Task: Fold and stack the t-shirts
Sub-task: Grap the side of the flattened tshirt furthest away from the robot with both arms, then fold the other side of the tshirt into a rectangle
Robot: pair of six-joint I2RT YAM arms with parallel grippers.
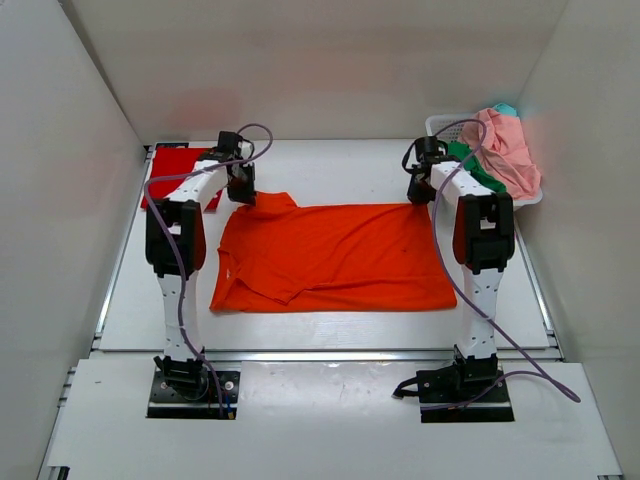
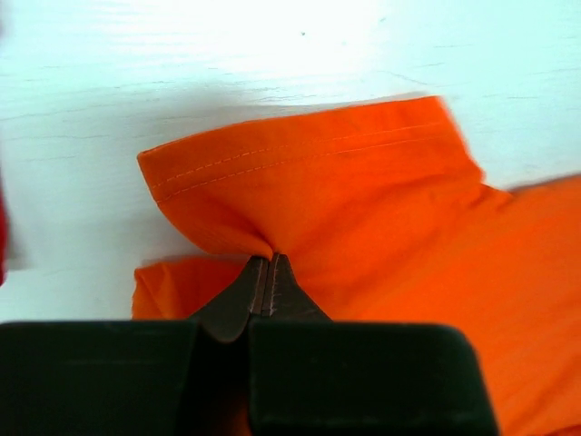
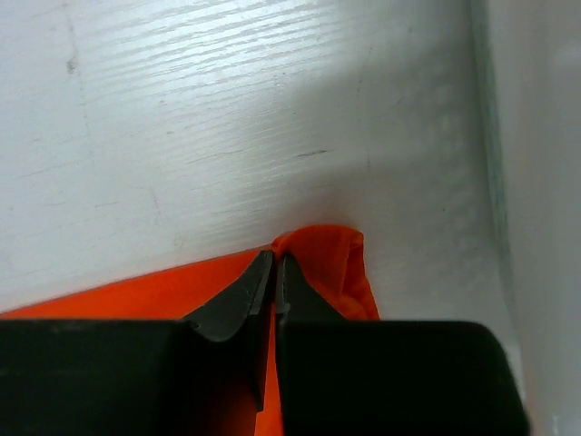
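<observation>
A bright orange t-shirt point(image 1: 335, 258) lies spread flat in the middle of the table, collar end to the left. My left gripper point(image 1: 242, 192) is shut on its far left sleeve; in the left wrist view the jaws point(image 2: 270, 258) pinch the orange cloth point(image 2: 363, 200). My right gripper point(image 1: 420, 193) is shut on the shirt's far right corner; in the right wrist view the jaws point(image 3: 275, 256) pinch the bunched orange corner point(image 3: 331, 259). A deeper red t-shirt point(image 1: 172, 172) lies folded at the far left. Pink point(image 1: 508, 150), green point(image 1: 476, 166) and teal point(image 1: 507, 108) shirts are piled in the basket.
A white lattice basket point(image 1: 440, 125) stands at the far right corner, against the right wall. White walls close in the table on the left, back and right. The arm bases point(image 1: 195, 385) sit at the near edge.
</observation>
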